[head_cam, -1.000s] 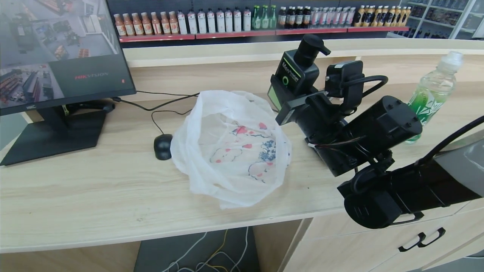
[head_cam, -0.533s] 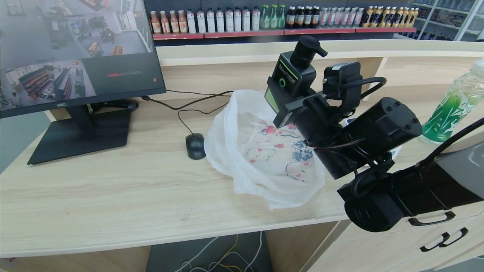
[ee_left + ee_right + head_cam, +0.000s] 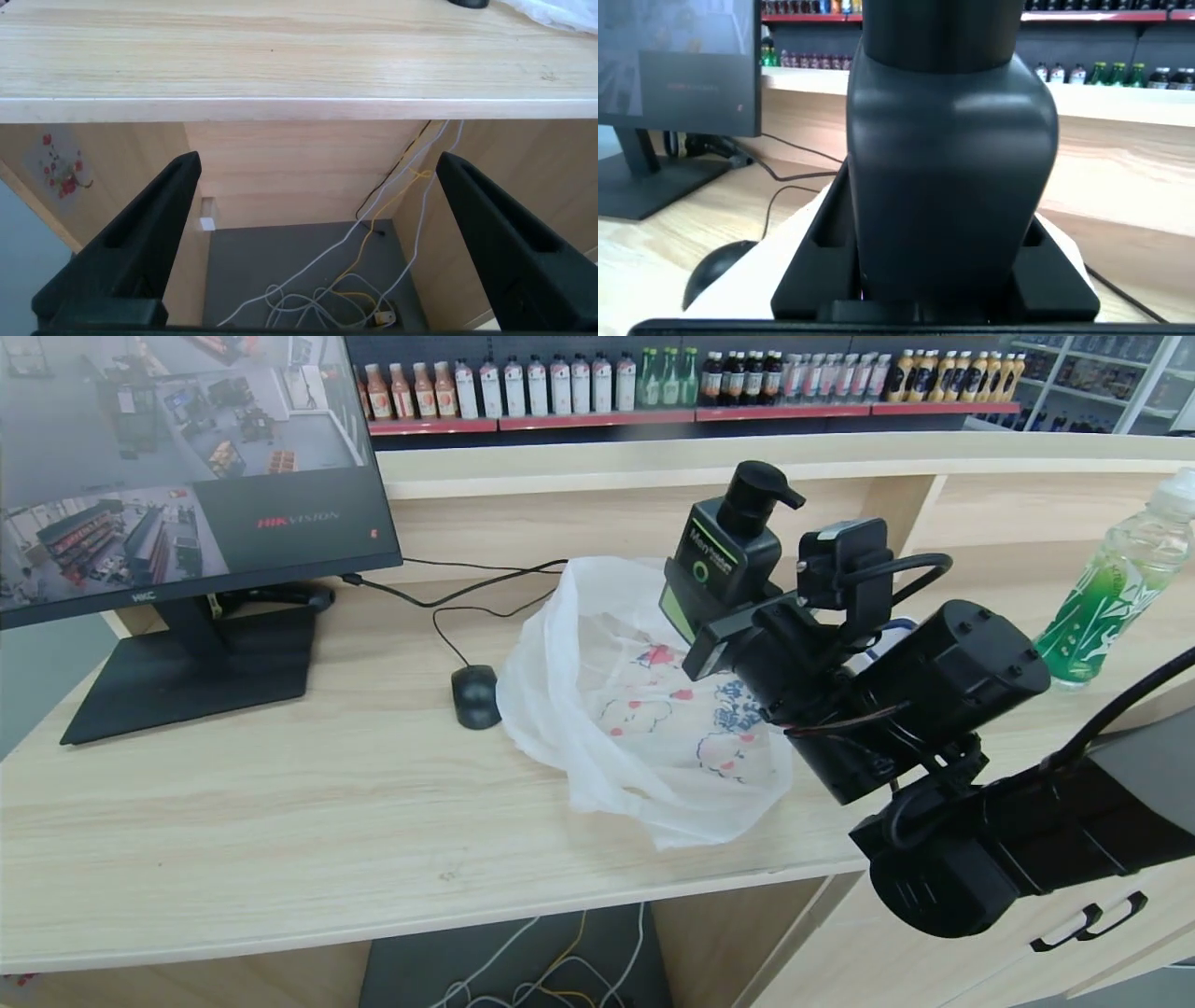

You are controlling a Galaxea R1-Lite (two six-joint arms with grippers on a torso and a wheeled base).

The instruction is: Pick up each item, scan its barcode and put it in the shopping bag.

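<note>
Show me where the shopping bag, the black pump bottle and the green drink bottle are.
shopping bag [image 3: 546,691]: head view, on its white left wall.
black pump bottle [image 3: 728,560]: head view, on its labelled body.
green drink bottle [image 3: 1106,593]: head view, on its green label.

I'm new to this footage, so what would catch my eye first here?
The right gripper holds a black pump bottle over the white shopping bag on the wooden counter. Next, the big monitor at its left end and a green drink bottle standing at the right.
</note>
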